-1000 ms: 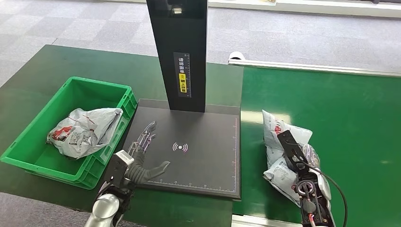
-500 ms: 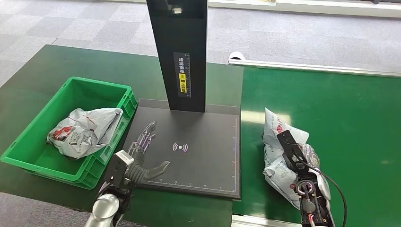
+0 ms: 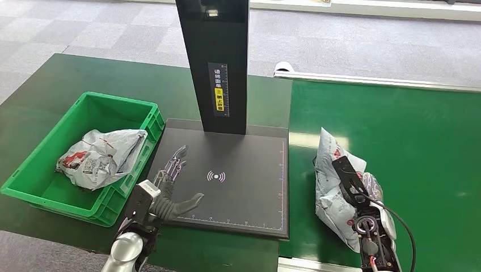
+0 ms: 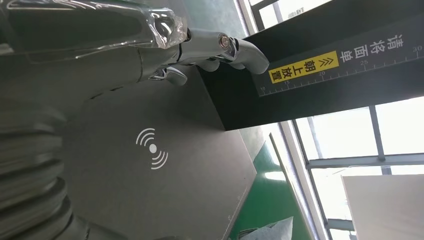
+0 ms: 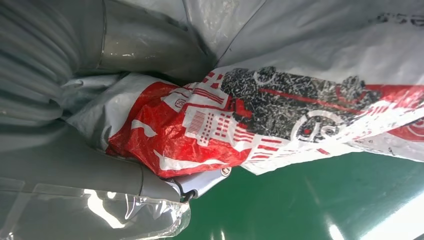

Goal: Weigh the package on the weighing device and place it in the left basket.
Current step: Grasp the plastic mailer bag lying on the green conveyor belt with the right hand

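A grey plastic package [image 3: 330, 180] with red print lies bunched on the green belt, right of the scale. My right hand [image 3: 364, 190] grips it; in the right wrist view the thumb [image 5: 145, 47] and fingers [image 5: 107, 172] close around the package [image 5: 280, 105]. The black scale platform [image 3: 244, 190] carries nothing but my left hand [image 3: 170, 187], which hovers over its left edge, fingers spread and holding nothing. The left wrist view shows that hand [image 4: 125, 50] above the platform [image 4: 150, 195]. The green basket [image 3: 31, 173] stands left of the scale.
Another grey package [image 3: 99, 156] lies inside the basket. The scale's tall black column [image 3: 218, 62] rises from the platform's back edge. A metal rail [image 3: 374, 81] runs along the far side of the green belt [image 3: 420, 141]. Grey carpet lies beyond the table.
The package has been gathered and tipped more upright in my right hand's grip, and its right-hand bulge has drawn in. My left hand has not moved.
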Robot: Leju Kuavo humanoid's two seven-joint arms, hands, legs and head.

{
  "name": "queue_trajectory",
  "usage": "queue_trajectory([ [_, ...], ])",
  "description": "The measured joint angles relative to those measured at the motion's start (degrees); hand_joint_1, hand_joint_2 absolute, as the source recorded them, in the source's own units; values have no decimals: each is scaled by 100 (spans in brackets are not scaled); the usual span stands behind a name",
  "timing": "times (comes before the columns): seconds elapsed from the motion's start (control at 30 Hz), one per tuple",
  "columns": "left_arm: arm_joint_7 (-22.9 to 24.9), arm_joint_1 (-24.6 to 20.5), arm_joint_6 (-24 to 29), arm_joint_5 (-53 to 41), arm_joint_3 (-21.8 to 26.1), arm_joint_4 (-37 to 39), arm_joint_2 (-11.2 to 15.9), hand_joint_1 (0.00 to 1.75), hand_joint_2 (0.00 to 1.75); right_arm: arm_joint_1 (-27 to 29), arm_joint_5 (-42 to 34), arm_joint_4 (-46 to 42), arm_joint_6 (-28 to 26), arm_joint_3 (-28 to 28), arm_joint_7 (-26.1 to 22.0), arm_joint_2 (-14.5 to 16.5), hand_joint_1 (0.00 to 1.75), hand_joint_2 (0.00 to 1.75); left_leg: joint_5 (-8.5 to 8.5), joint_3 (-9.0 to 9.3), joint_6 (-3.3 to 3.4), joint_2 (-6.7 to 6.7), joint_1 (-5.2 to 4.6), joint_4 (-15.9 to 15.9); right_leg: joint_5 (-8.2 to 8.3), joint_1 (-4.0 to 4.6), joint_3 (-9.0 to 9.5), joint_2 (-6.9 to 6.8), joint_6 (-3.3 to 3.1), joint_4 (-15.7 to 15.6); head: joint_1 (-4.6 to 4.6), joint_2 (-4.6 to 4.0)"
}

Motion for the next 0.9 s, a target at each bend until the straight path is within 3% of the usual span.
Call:
queue_trajectory([
  [0.7,0,1,0,0,46,0,0,0,175,4,-26,-1,-19,0,-25,3,175,175,0,0,0,0,0,0,0,0,0,0,0,0,0,0],
  [0.8,-15,2,-5,-7,47,0,-2,0,175,196,-523,-269,-382,15,-489,119,175,175,0,-6,0,-14,0,0,0,0,-2,-10,0,1,2,-1],
  [0.9,-108,4,-48,-49,51,-11,-9,0,175,854,-1874,-1920,-906,264,-1904,348,175,175,8,-48,-1,-38,-3,1,1,-5,-41,-29,-1,9,-2,-1],
])
